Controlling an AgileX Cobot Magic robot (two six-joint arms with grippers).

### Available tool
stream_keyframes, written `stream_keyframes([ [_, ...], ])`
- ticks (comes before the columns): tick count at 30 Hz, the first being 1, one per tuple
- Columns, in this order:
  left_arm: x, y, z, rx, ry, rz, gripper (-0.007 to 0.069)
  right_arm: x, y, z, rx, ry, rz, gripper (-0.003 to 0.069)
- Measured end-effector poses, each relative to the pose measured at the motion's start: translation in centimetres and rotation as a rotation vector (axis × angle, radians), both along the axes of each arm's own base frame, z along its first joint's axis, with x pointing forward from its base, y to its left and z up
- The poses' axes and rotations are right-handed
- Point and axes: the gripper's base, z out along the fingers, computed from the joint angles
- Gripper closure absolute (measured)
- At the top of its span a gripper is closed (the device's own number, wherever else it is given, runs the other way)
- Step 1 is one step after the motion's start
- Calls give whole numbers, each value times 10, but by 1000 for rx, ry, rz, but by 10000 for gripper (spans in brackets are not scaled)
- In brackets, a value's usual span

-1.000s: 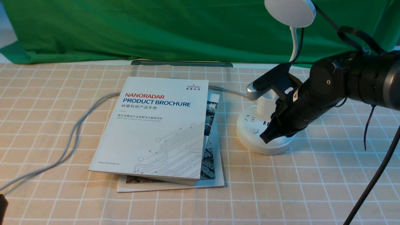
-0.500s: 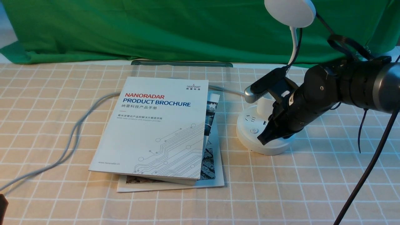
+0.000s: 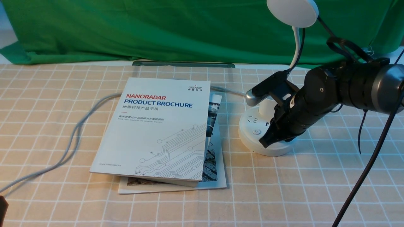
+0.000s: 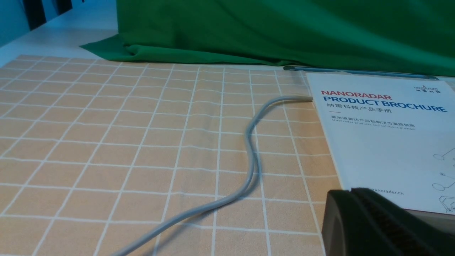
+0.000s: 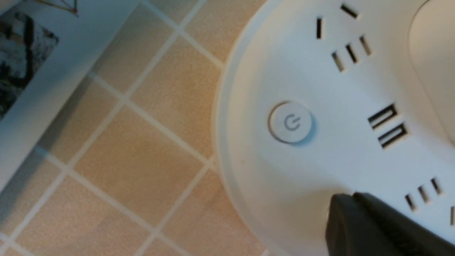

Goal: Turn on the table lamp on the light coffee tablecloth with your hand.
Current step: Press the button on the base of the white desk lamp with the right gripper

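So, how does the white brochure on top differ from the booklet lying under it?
The white NANORADAR paper brochure lies on top, fully visible; the white-edged paper booklet beneath is mostly covered. The brochure shows text and a circuit drawing; the booklet shows photographs. Both are thin, on the tan checked tablecloth.

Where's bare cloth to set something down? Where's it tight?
Free: near strip of tablecloth before the brochures and lamp; far-left patch between cable and green cloth. Tight: brochures-to-lamp gap; right gripper over the base.
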Motion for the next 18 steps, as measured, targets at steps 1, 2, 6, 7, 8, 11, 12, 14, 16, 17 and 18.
stream_keyframes([
  [1, 0, 0, 0, 0, 0, 0, 603, 0, 0, 0, 0, 0, 0, 629],
  [2, 0, 0, 0, 0, 0, 0, 603, 0, 0, 0, 1, -2, 0, 629],
  [6, 0, 0, 0, 0, 0, 0, 603, 0, 0, 3, 6, -12, -1, 629],
  [7, 0, 0, 0, 0, 0, 0, 603, 0, 0, 4, 7, -14, -1, 629],
  [8, 0, 0, 0, 0, 0, 0, 603, -1, 0, 6, 9, -18, -1, 629],
  [11, 0, 0, 0, 0, 0, 0, 603, -2, -1, 12, 16, -32, -2, 629],
  [12, 0, 0, 0, 0, 0, 0, 603, -2, -1, 14, 18, -36, -2, 629],
  [14, 0, 0, 0, 0, 0, 0, 603, -2, -1, 16, 20, -42, -2, 629],
  [16, 0, 0, 0, 0, 0, 0, 603, -2, -1, 16, 20, -42, -2, 629],
  [17, 0, 0, 0, 0, 0, 0, 603, -2, -1, 16, 20, -41, -2, 629],
  [18, 0, 0, 0, 0, 0, 0, 603, -2, -1, 16, 20, -41, -2, 629],
])
